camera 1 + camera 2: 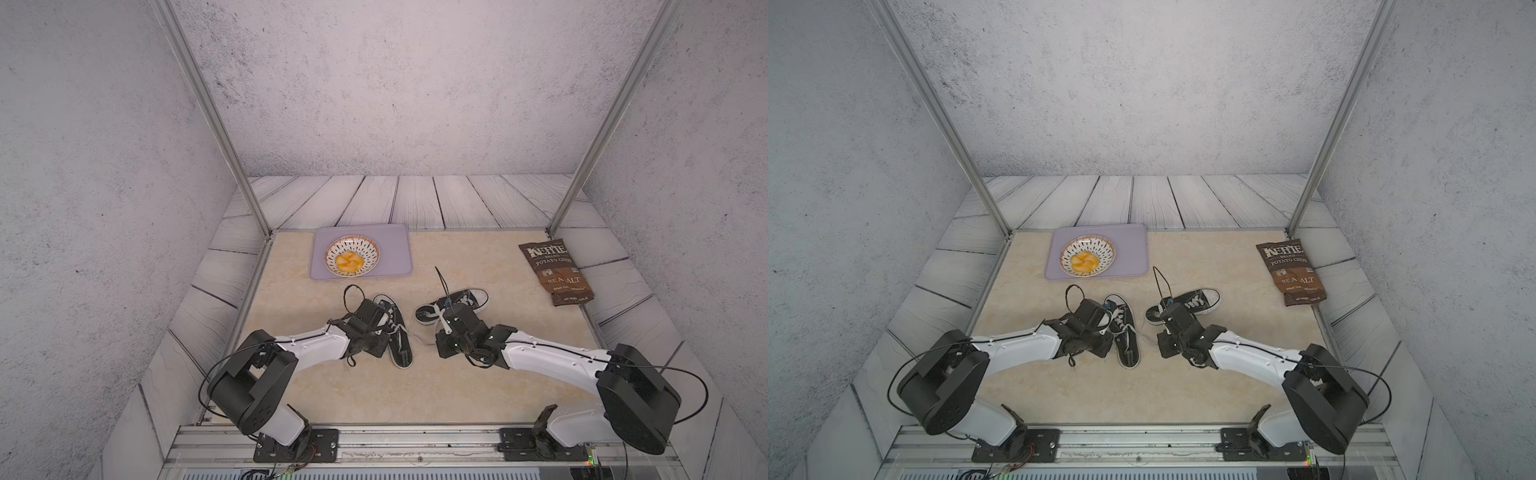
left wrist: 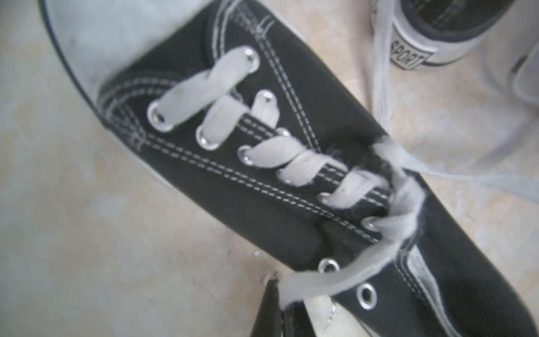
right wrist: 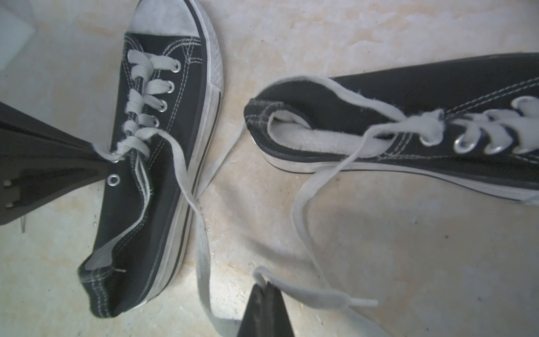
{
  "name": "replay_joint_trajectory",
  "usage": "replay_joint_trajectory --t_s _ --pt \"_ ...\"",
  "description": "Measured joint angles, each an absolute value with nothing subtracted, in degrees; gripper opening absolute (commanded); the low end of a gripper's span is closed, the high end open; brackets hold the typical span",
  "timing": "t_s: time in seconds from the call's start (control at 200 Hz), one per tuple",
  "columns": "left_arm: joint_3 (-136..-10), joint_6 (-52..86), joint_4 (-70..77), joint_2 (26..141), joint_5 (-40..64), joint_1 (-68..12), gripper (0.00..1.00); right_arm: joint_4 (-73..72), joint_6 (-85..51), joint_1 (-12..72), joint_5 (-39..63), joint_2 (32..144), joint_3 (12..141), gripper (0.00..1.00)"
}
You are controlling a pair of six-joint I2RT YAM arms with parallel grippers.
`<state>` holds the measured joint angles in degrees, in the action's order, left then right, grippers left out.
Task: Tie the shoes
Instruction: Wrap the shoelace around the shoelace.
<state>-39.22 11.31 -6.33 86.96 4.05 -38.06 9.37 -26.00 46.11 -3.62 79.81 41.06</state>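
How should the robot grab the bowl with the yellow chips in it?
Probably by the rim of the bowl nearest the arms, coming straight down with one finger inside and one outside. It sits upright and looks too wide to span, and staying level keeps the chips in.

I'm looking into a lab robot cell: aluminium frame posts point(image 1: 209, 108) stand at the corners, concrete-look wall panels point(image 1: 395, 83) close it in, the plank floor point(image 1: 415, 203) looks like printed sheet, and a metal rail point(image 1: 415, 440) carries the arm mounts point(image 1: 297, 446) along the near edge of a beige marble-look tabletop point(image 1: 415, 382).
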Motion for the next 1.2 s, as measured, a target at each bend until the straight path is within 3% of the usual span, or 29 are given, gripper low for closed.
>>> replay_joint_trajectory --t_s 0.18,0.415,0.656,1.121,1.201 --pt "-37.06 11.79 -1.69 85.12 4.03 -38.06 0.00 10.00 -25.56 46.04 -5.28 80.62 44.29 0.00" --pt "-33.32 12.71 7.27 82.56 4.29 -38.06 0.00 7.29 -23.86 45.54 -4.10 88.09 59.37 0.00" --pt "-29.23 14.63 17.96 82.41 4.91 -38.06 0.00 0.64 -24.27 45.17 5.89 97.17 69.76 0.00" --pt "-21.67 16.97 29.30 81.14 6.15 -38.06 0.00 -6.22 -33.17 44.75 27.22 112.16 72.49 0.00" --pt "-21.32 16.99 29.91 81.03 6.44 -38.06 0.00 -5.30 -33.54 44.75 28.42 112.29 72.07 0.16"
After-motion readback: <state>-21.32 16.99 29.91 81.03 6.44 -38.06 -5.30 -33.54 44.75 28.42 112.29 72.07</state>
